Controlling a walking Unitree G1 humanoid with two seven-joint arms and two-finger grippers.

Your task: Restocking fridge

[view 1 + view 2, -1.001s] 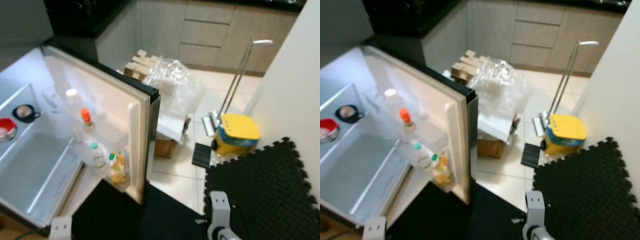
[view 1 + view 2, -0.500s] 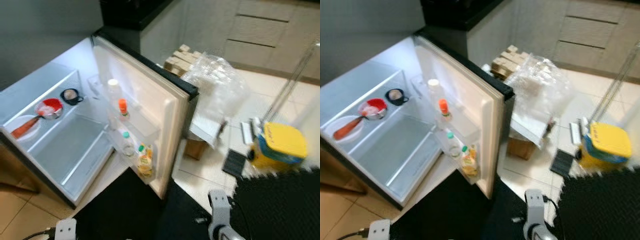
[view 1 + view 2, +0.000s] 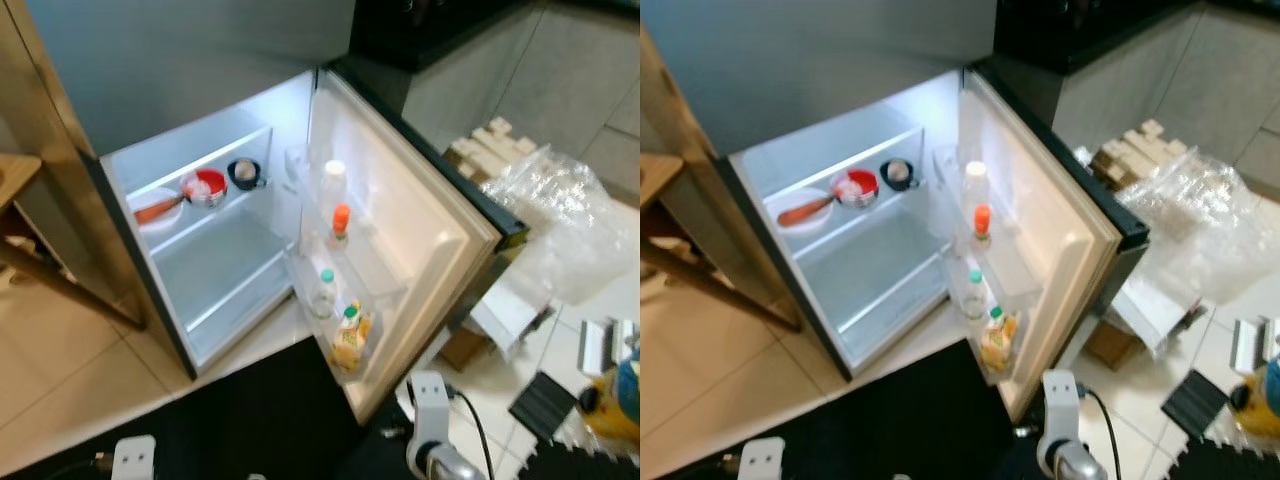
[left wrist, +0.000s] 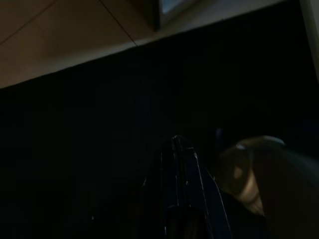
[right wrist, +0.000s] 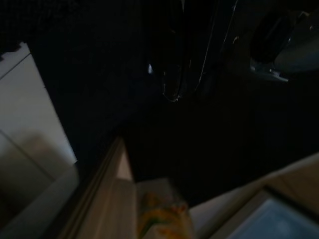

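fridge stands open, both arms low and idle

you have the fridge [image 3: 200, 250] open ahead of you, its door [image 3: 420, 230] swung out to the robot's right. both arms hang low over the dark floor mat [image 3: 250, 420]. the left end effector [image 4: 180, 164] points down at the mat with its fingers pressed narrow together, holding nothing. the right end effector [image 5: 187, 74] is too dark to read; you cannot tell how its fingers stand. it hangs just above the foot of the door, with the juice carton [image 3: 347, 340] ahead of it.

everything to be handled sits forward of both end effectors. in the door racks: a clear bottle with a white cap [image 3: 332, 185], a small orange-capped bottle [image 3: 341, 220], a green-capped bottle [image 3: 324, 292] and the carton. on the inner shelf [image 3: 215, 205]: a red bowl [image 3: 207, 186], a dark cup [image 3: 244, 173] and an orange thing on a white plate [image 3: 155, 210], possibly a carrot.

handling, as a judgement: the bottles look like smooth plastic, likely slippery, so grip mid-body across the round. the carton is soft-walled; squeeze its flat sides lightly. the bowl and cup look rigid and breakable; take them by the rim or handle.
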